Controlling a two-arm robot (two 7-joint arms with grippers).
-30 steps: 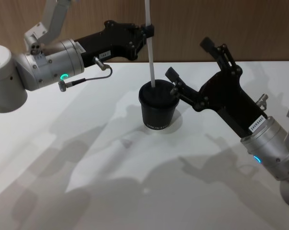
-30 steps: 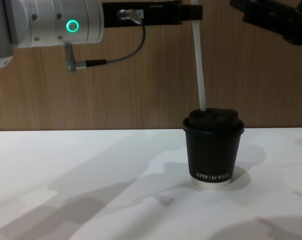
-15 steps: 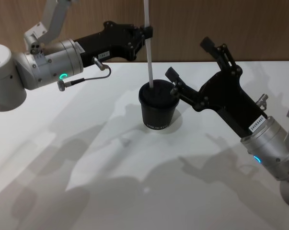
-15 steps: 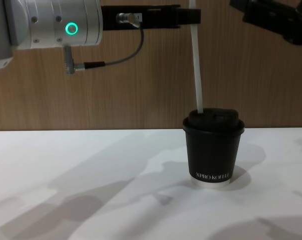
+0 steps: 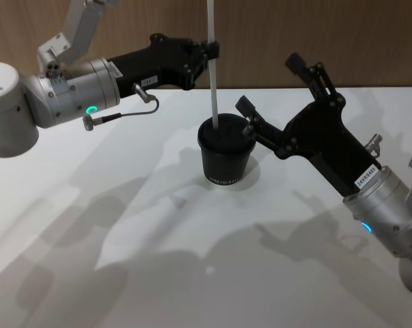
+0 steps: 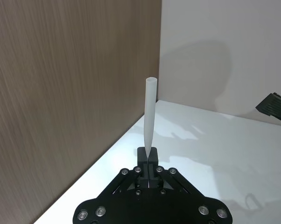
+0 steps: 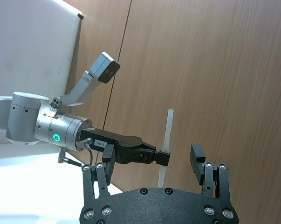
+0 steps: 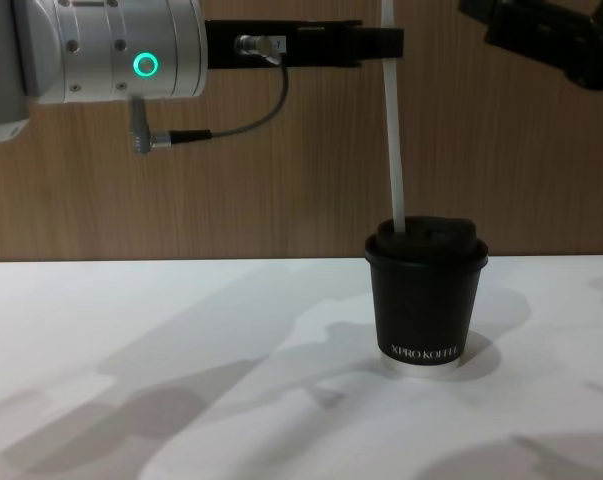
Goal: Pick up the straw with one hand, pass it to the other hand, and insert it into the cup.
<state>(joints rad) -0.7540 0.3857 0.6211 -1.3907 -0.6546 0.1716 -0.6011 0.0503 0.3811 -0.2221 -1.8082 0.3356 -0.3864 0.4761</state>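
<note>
The white straw point(image 5: 212, 75) stands nearly upright, pinched near its upper part by my left gripper point(image 5: 209, 51), which is shut on it. Its lower end meets the domed lid of the black cup point(image 5: 225, 156); I cannot tell whether it is in the lid's hole. From the side, the straw point(image 8: 393, 130) runs from the left gripper point(image 8: 383, 42) down to the cup point(image 8: 426, 300). The left wrist view shows the straw point(image 6: 149, 114) rising from the shut fingertips point(image 6: 148, 157). My right gripper point(image 5: 271, 85) hangs open just right of the cup, holding nothing, and frames the straw point(image 7: 167, 135).
The cup stands on a white table point(image 5: 158, 260) in front of a wooden wall point(image 8: 281, 180). The right arm's black body point(image 5: 325, 147) slants over the table to the right of the cup. The left arm's silver wrist point(image 5: 69, 92) reaches in above the table's back left.
The left gripper has shifted slightly and the straw is still nearly upright, its lower end staying at the lid. The right arm has not moved.
</note>
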